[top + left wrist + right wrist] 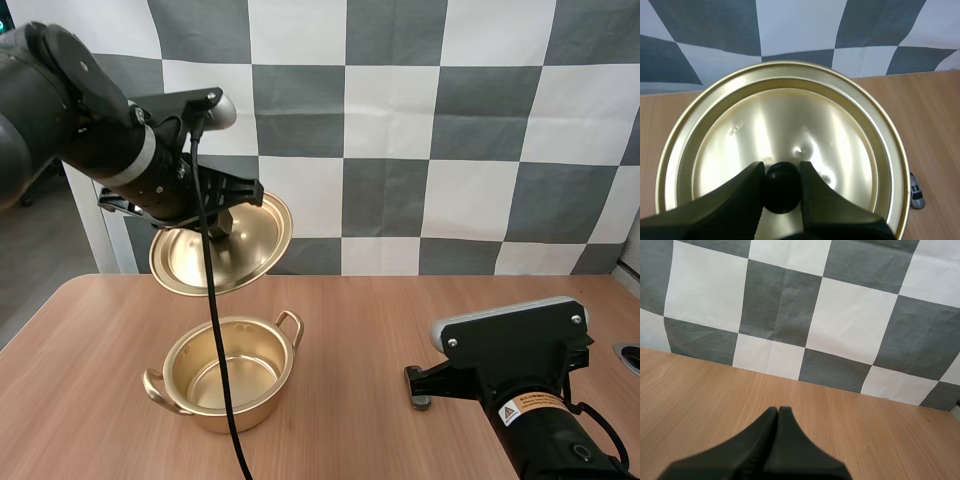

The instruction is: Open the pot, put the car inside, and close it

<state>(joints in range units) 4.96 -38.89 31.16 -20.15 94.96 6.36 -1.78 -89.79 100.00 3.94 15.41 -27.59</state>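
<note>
In the high view my left arm comes in from ten o'clock, and the left gripper (219, 226) hangs in the air well above the table (380, 320). Its claw is clenched on the black knob (782, 189) of the gold lid (252, 232). In the left wrist view the two fingers (747, 187) pinch that knob from either side, with the left gripper (782, 172) sitting at the middle of the lid (790, 115). The lid is tilted, its shiny top side turned toward the camera of the high view, and it is clear of the pot.

The pot (262, 405) stands open on the table at six o'clock from the lid, directly below it. Nothing lies inside that I can see. One handle points to about one o'clock and the other to about eight o'clock.

The car (916, 192) is a small grey toy on the wood. In the left wrist view it sits just past the lid's rim, at roughly four o'clock from the knob, partly hidden by the rim. It is outside the pot.

At three o'clock from the pot, well apart from it, the right gripper (413, 386) rests low over the table. In the right wrist view the right gripper (778, 411) has its fingers pressed together into one dark wedge, clenched on nothing, with bare wood ahead of it at twelve o'clock.
</note>
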